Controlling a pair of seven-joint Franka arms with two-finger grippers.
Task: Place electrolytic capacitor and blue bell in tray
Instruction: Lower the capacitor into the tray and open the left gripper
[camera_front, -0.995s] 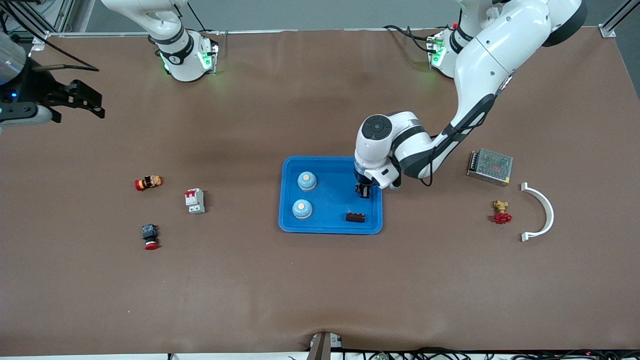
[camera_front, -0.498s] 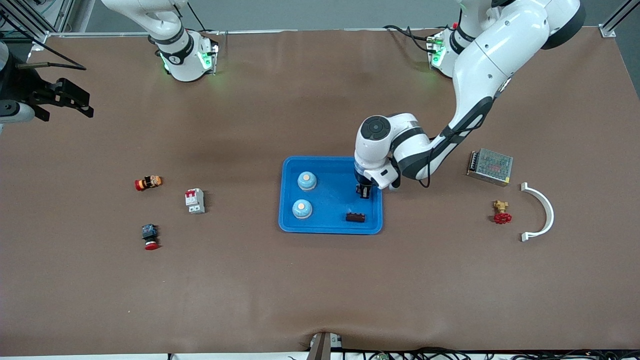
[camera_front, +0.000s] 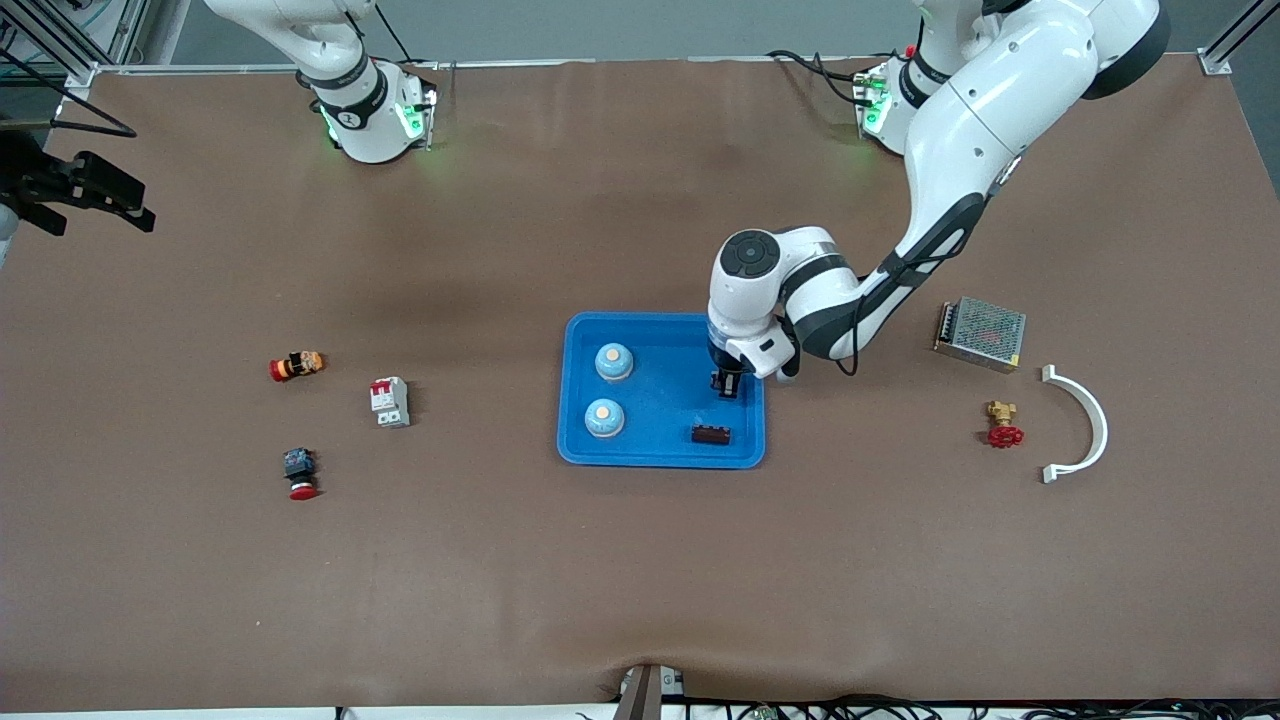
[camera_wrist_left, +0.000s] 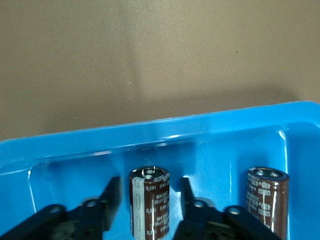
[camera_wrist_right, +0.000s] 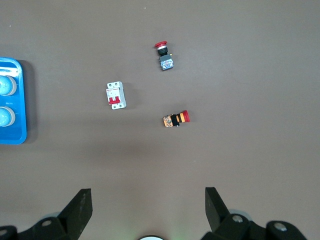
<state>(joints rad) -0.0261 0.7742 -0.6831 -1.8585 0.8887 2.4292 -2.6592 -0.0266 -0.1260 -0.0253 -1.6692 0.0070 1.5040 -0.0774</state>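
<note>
The right hand (camera_front: 75, 190) hangs over the bench (camera_front: 640, 580) edge at the right arm's end, fingers spread wide and empty; that arm is still drawing away. Below it lie a red-orange switch (camera_front: 296, 366), a breaker (camera_front: 389, 402) and a red push button (camera_front: 300, 473), none of them task parts.

Mid-bench, the tray (camera_front: 660, 457) holds two blue bells (camera_front: 614, 361), one nearer the camera than the other. A capacitor (camera_front: 711, 434) lies on its side in the tray's near corner toward the left arm's end.

The left hand (camera_front: 727, 385) is down inside the tray. Its fingers (camera_wrist_left: 112, 195) are spread either side of a second capacitor (camera_wrist_left: 150, 200), with a gap showing on each side, so nothing is pinched.

Toward the left arm's end sit a power supply (camera_front: 980, 333), a valve (camera_front: 1003, 425) and a white bracket (camera_front: 1085, 420).

No bell or capacitor shows outside the tray, so the task looks all but done. Only lifting the left hand clear seems left.
</note>
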